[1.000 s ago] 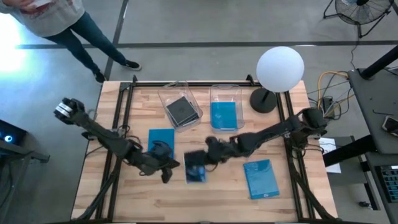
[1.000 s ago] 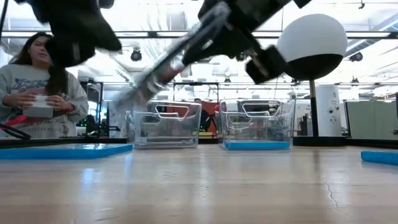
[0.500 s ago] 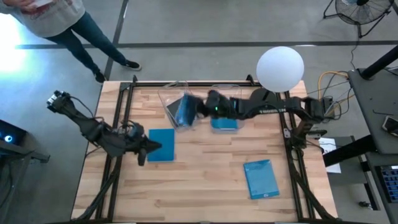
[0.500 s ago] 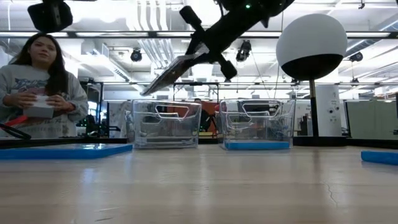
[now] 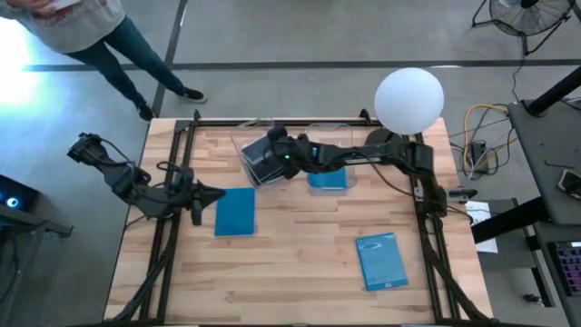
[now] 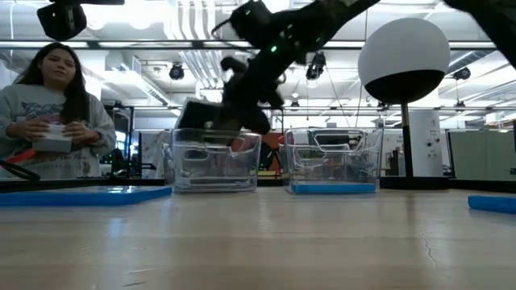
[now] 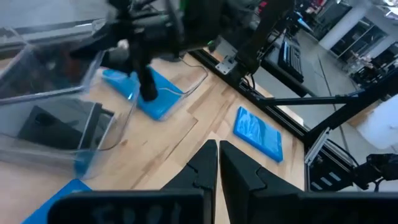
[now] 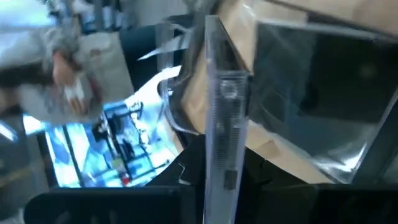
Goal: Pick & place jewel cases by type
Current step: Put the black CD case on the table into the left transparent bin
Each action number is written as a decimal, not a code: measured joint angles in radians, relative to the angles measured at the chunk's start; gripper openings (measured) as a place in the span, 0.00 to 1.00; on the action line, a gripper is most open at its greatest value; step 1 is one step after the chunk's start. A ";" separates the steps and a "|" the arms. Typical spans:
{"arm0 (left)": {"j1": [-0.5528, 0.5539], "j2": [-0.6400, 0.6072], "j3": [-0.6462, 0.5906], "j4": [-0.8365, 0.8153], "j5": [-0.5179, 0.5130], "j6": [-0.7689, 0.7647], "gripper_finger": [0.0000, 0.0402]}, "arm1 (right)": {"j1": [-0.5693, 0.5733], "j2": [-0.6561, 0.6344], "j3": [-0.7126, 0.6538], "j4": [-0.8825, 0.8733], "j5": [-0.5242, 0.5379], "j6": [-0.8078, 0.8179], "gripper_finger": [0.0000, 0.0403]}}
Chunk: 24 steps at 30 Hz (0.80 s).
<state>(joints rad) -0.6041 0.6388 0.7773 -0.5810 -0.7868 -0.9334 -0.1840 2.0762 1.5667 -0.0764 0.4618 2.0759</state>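
Note:
My right gripper (image 5: pixel 275 151) reaches over the far-left clear bin (image 6: pixel 213 163), shut on a dark jewel case (image 6: pixel 201 121). Another dark case (image 8: pixel 329 74) lies flat inside that bin. The bin to its right (image 5: pixel 329 136) holds a blue case (image 5: pixel 327 171) flat on its floor. Two more blue cases lie flat on the table, one near the left side (image 5: pixel 235 211) and one near the right (image 5: pixel 379 261). My left gripper (image 7: pixel 217 163) is shut and empty, hovering just left of the left blue case. My right gripper pinches the dark case between its two fingers at one edge (image 8: pixel 221 146); the wrist view shows the case edge-on. The fingers come from the table's right, slanting down. The case hangs tilted just above the left bin's rim (image 6: pixel 211 135), clear of the table.
A white globe lamp (image 5: pixel 408 98) on a black base stands at the far right edge of the table. A person (image 6: pixel 50 113) stands beyond the far left corner, holding a small box. Bare wood lies between the two blue cases on the table.
My right gripper carried the dark case from the middle of the table, up and toward the far edge, and then lowered it over the left bin. My left gripper drew back toward the left edge, past the left blue case.

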 joint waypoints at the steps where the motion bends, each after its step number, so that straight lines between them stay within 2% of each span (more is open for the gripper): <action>1: 0.000 -0.004 0.000 -0.001 0.000 0.009 0.00 | -0.006 0.022 0.019 0.002 -0.021 0.040 0.10; 3: 0.000 -0.010 0.000 0.000 0.000 0.032 0.00 | -0.015 0.067 0.059 0.001 -0.071 0.077 0.10; 7: 0.000 -0.021 0.000 -0.012 -0.001 0.051 0.00 | -0.023 0.122 0.124 -0.035 -0.152 0.044 0.11; 10: 0.000 -0.027 0.000 -0.031 -0.001 0.051 0.00 | -0.022 0.116 0.166 -0.084 -0.184 -0.040 0.15; 19: 0.000 -0.031 0.000 -0.045 -0.013 0.068 0.00 | -0.020 0.091 0.312 -0.395 -0.230 -0.324 0.35; 21: 0.000 -0.031 0.000 -0.045 -0.017 0.068 0.00 | -0.018 0.091 0.314 -0.382 -0.271 -0.382 0.38; 24: 0.000 -0.031 0.000 -0.042 -0.018 0.068 0.00 | -0.018 0.094 0.301 -0.385 -0.393 -0.495 0.42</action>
<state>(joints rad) -0.6039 0.6079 0.7773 -0.6233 -0.8047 -0.8651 -0.2020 2.1704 1.8677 -0.4617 0.0688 1.5804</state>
